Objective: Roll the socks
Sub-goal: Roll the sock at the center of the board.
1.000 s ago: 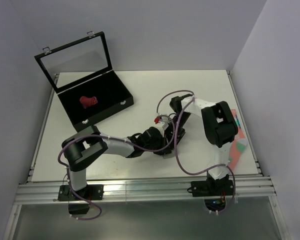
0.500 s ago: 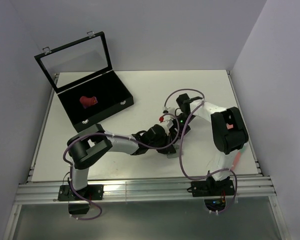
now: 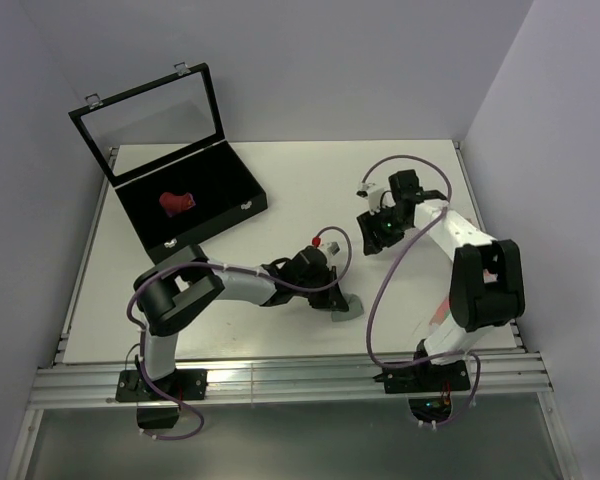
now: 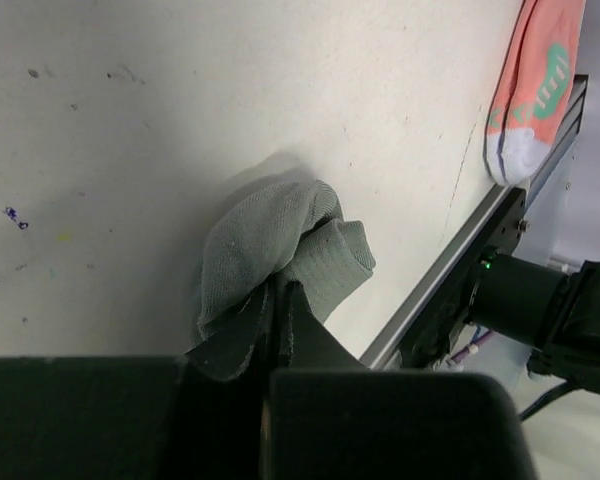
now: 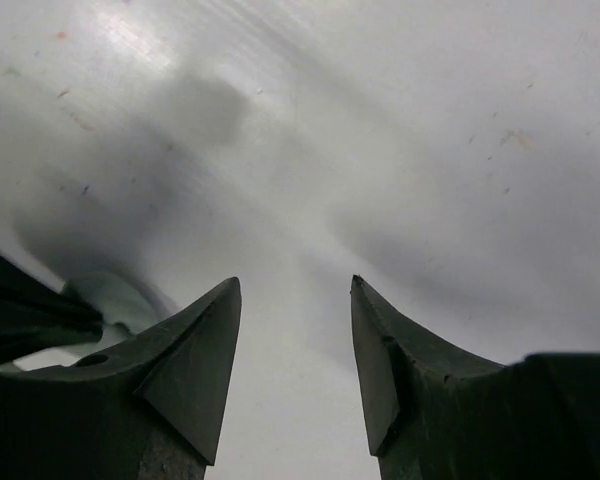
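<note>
The grey sock [image 4: 280, 240] lies bunched in a loose roll on the table near the front edge, seen too in the top view as a grey sock [image 3: 348, 307]. My left gripper [image 4: 283, 288] is shut on its near edge, the fabric pinched at the fingertips; the left gripper [image 3: 332, 297] reaches low across the table. A red sock [image 3: 177, 202] sits bundled inside the black case [image 3: 225, 215]. My right gripper [image 5: 295, 290] is open over bare table with nothing between its fingers; this right gripper [image 3: 375, 232] hangs apart from the grey sock, behind and to its right.
The black case stands at the back left with its glass lid [image 3: 150, 120] propped open. A salmon-pink sock with teal and white patches [image 4: 535, 80] lies at the table's right edge. The metal rail [image 3: 280, 375] runs along the front edge.
My right gripper has pulled away from the left gripper, going back and right, and narrowed a little. The grey sock, earlier hidden between the arms, now shows beside the left gripper.
</note>
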